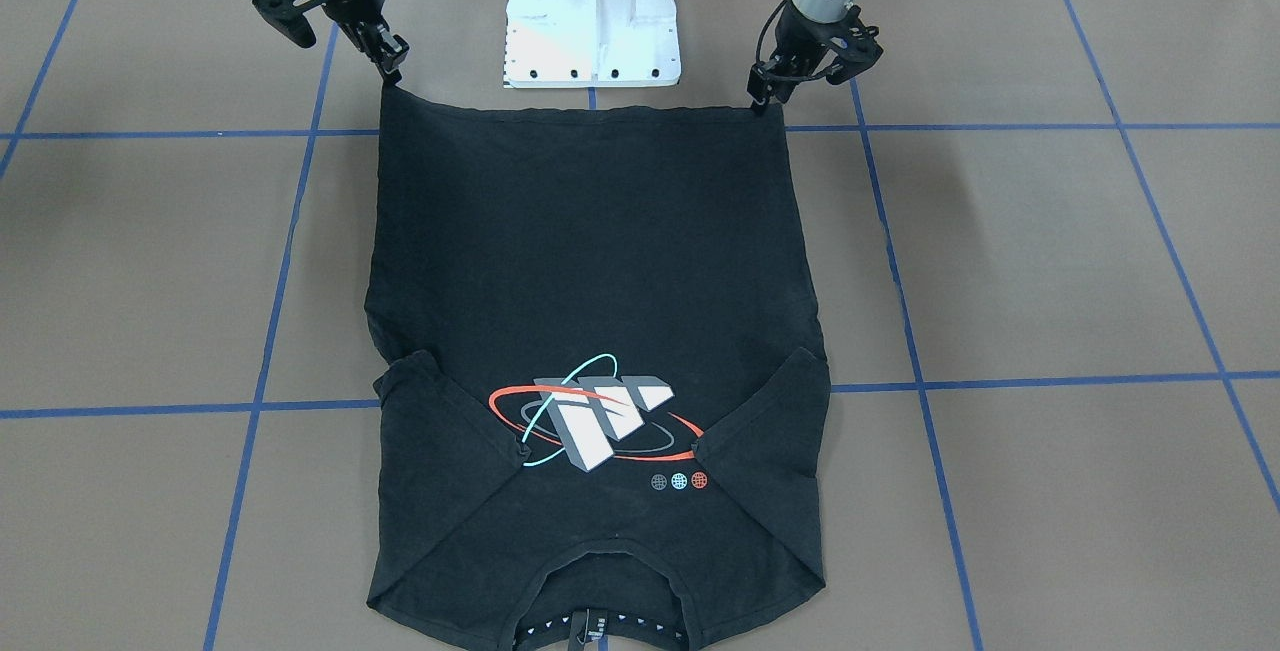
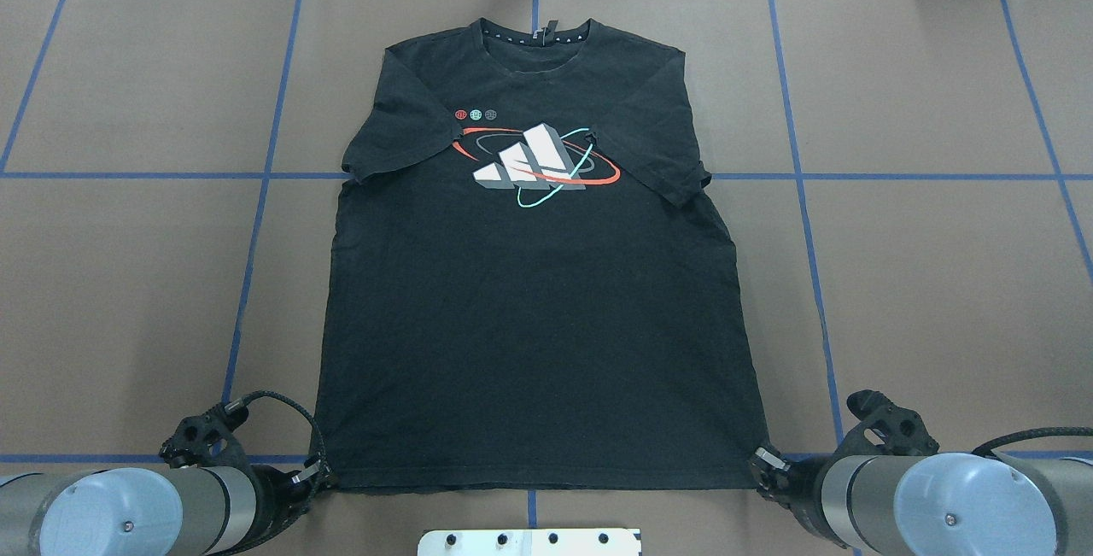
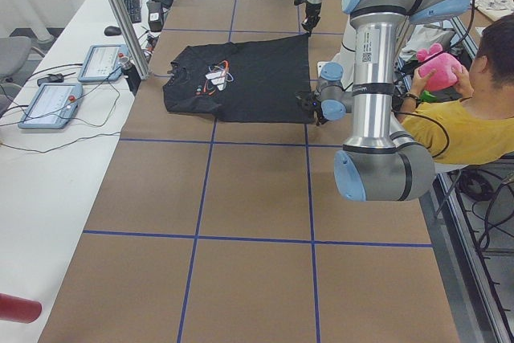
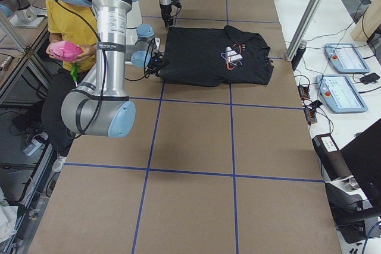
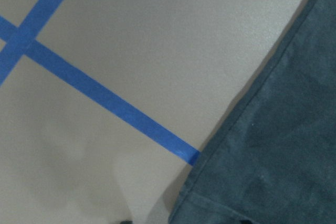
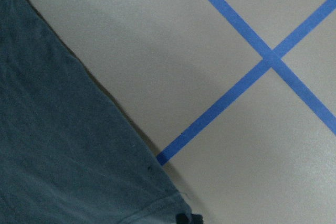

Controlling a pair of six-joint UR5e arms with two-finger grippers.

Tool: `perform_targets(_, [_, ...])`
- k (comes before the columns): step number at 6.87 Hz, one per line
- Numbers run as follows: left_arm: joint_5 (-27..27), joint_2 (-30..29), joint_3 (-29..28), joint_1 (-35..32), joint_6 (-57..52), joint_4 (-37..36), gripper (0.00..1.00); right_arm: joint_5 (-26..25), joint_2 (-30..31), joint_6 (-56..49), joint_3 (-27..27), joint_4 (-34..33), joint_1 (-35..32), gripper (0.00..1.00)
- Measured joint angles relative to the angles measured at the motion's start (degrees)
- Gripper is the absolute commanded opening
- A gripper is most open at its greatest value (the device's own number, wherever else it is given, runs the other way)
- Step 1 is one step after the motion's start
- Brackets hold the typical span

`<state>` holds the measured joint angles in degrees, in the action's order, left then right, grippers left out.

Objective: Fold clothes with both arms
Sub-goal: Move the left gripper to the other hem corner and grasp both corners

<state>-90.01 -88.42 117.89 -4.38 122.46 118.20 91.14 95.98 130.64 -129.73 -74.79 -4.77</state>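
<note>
A black T-shirt [image 1: 600, 261] lies flat on the brown table, orbit graphic [image 2: 542, 165] facing up. Its collar points away from the robot and both sleeves are folded inward. The hem runs straight along the robot's side. My left gripper [image 1: 762, 96] is closing on one hem corner, low at the table. My right gripper [image 1: 392, 73] is shut on the other hem corner. From overhead the left gripper [image 2: 320, 475] and right gripper [image 2: 762, 462] stand at the hem's two ends. Each wrist view shows only shirt fabric [image 5: 283, 156] [image 6: 63, 145] beside blue tape.
The white pedestal base [image 1: 592, 21] stands just behind the hem, between the arms. Blue tape lines [image 2: 256, 223] cross the brown table. A seated person in a yellow shirt [image 3: 454, 130] holds a pink toy behind the robot. Control tablets [image 3: 50, 104] lie on a side table.
</note>
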Motion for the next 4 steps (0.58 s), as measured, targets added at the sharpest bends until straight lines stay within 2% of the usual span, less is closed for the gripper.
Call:
perform_targets(2, [0.1, 0.3, 0.7, -0.1, 0.0, -0.5, 0.0, 0.0, 0.0, 0.0, 0.0, 0.0, 0.0, 0.0])
perform_targets(4, [0.0, 2.7, 4.1, 0.0, 0.0, -0.6, 0.0, 0.0, 0.1, 0.0, 0.0, 0.0, 0.0, 0.0])
